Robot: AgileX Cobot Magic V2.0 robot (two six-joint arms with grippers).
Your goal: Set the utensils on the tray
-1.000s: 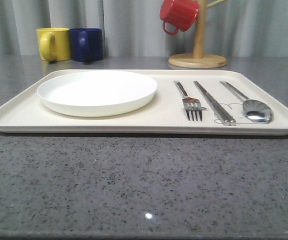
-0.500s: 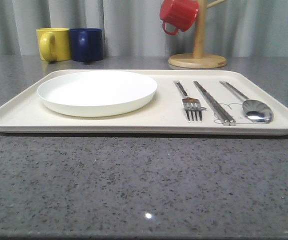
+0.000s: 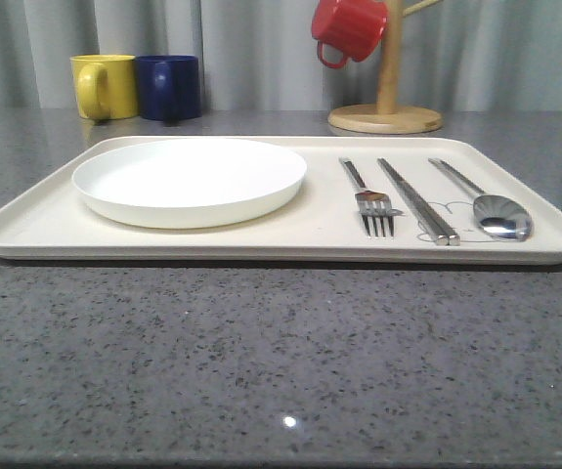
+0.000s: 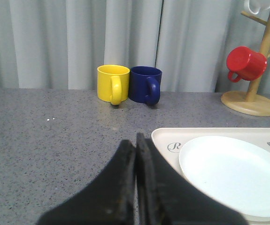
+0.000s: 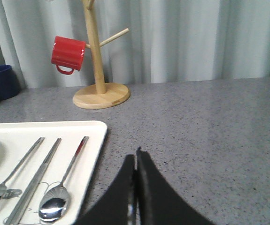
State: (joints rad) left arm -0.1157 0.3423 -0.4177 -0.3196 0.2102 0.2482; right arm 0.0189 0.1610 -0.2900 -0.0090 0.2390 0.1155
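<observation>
Left gripper fingers pressed together, holding nothing; right gripper likewise, empty above the tabletop. On the tray: plate, fork, chopsticks, spoon side by side.

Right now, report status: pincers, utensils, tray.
Left pincer shut, empty. Right pincer shut, empty. Plate, fork, chopsticks, spoon all on tray. Nothing in the way.
</observation>
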